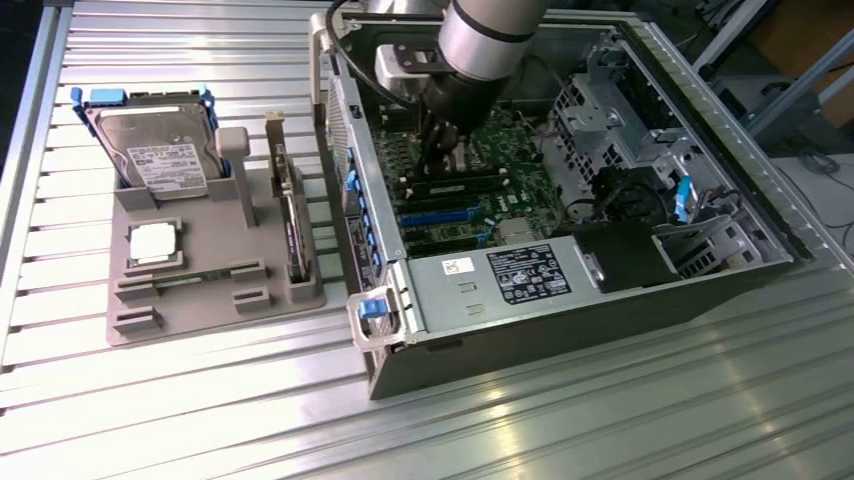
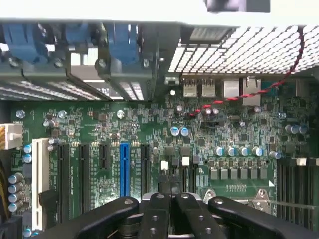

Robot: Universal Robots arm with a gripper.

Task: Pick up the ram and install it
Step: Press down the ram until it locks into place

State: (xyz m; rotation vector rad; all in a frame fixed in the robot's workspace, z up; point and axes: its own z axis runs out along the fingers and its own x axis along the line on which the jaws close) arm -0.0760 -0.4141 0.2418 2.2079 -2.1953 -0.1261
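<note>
My gripper (image 1: pixel 441 160) reaches down into the open computer case (image 1: pixel 561 330), just above the motherboard (image 1: pixel 400 160). In the wrist view its black fingers (image 2: pixel 154 204) are pressed together, so the gripper (image 2: pixel 172 195) is shut. The ram (image 1: pixel 461 186), a long narrow dark-and-green stick, stands on edge in a slot on the motherboard right below the fingertips. I cannot tell whether the fingertips touch it.
On the exterior view's left, a grey holder (image 1: pixel 214 300) carries a hard drive (image 1: pixel 160 150), a square silver CPU (image 1: pixel 154 243) and an upright expansion card (image 1: pixel 287 215). Inside the case, the power supply (image 1: pixel 521 275) and drive cage (image 1: pixel 601 110) stand clear of the arm. A blue slot (image 2: pixel 124 169) lies near the fingers.
</note>
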